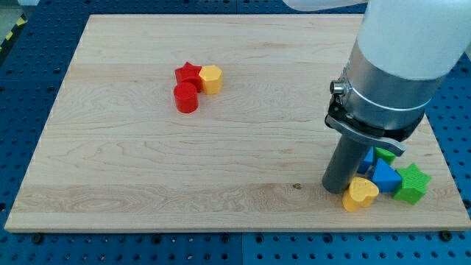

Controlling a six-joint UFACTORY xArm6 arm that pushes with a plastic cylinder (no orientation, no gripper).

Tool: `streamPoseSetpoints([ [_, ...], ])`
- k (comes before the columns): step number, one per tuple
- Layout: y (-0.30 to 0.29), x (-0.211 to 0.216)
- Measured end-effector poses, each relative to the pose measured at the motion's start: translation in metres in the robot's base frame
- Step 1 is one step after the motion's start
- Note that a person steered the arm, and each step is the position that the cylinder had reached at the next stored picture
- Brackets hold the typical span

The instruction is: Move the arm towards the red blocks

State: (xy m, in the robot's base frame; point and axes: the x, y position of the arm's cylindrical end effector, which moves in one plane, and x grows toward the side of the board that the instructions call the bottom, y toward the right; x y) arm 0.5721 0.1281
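Note:
A red star block (188, 73) and a red cylinder block (186, 98) sit together at the board's upper left of centre, with a yellow block (211, 79) touching the star on its right. My rod comes down at the view's lower right; my tip (338, 188) rests on the board far to the right of and below the red blocks. It stands right beside a yellow heart block (360, 194), with blue blocks (383, 177) and green blocks (411, 184) just beyond it.
The wooden board (110, 169) lies on a blue perforated table. The arm's large white and grey body (401, 59) covers the board's upper right. The cluster of blocks sits near the board's lower right edge.

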Motion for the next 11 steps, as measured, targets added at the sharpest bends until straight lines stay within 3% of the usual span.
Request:
streamPoseSetpoints([
  [3,0.029,0.014],
  [4,0.013,0.021],
  [6,-0.104,-0.012],
  [9,-0.112,-0.016],
  [11,-0.143,-0.063],
])
